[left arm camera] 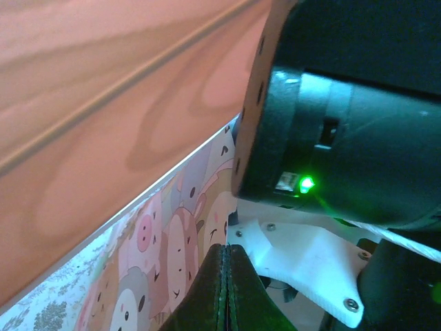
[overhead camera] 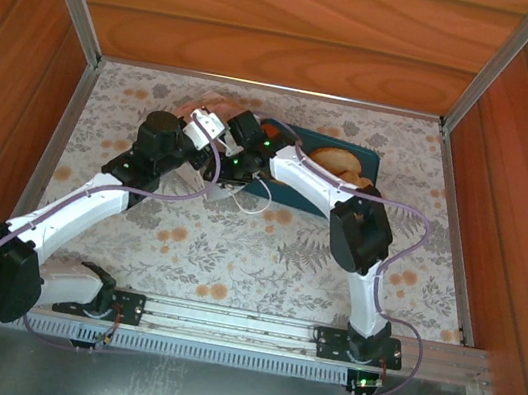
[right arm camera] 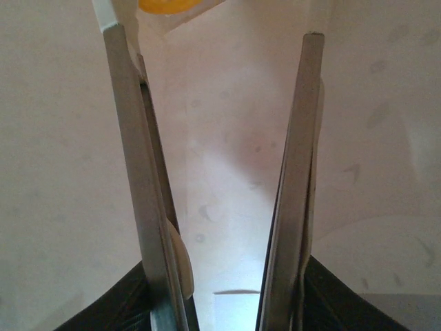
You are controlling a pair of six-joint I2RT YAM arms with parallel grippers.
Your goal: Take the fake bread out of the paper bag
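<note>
Over the floral table (overhead camera: 234, 253), the paper bag (right arm camera: 234, 172) hides the right hand (right arm camera: 213, 31), fingers apart; left hand (left arm camera: 224, 283) pressed together.

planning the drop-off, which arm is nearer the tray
Right. The right arm crosses the left edge of the tray; the left arm ends further left, beyond the right wrist, off the tray.

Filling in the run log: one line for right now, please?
right gripper open, empty, inside bag | left gripper shut beside bag | bread on tray
</note>
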